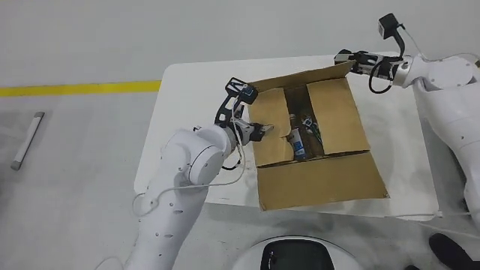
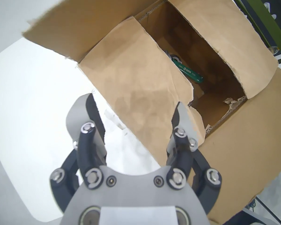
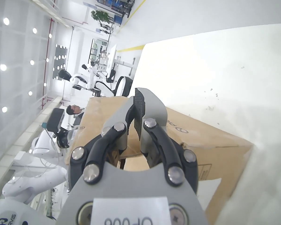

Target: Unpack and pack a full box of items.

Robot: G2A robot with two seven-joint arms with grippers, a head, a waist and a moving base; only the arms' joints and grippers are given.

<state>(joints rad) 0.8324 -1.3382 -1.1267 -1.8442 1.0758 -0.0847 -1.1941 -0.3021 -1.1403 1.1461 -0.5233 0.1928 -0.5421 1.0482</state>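
My left gripper (image 1: 264,129) hangs spread wide at the left inner flap (image 1: 270,112) of the brown cardboard box (image 1: 322,181), which sits on the smooth white table (image 1: 187,97). My left wrist view looks into the gap, where a green-handled tool (image 2: 189,72) lies under ragged, torn flap edges. From above, a blue-and-white tube (image 1: 298,147) lies there too. My right gripper (image 1: 346,56) is at the box's far right corner, its ribbed black pads (image 3: 138,108) pressed together.
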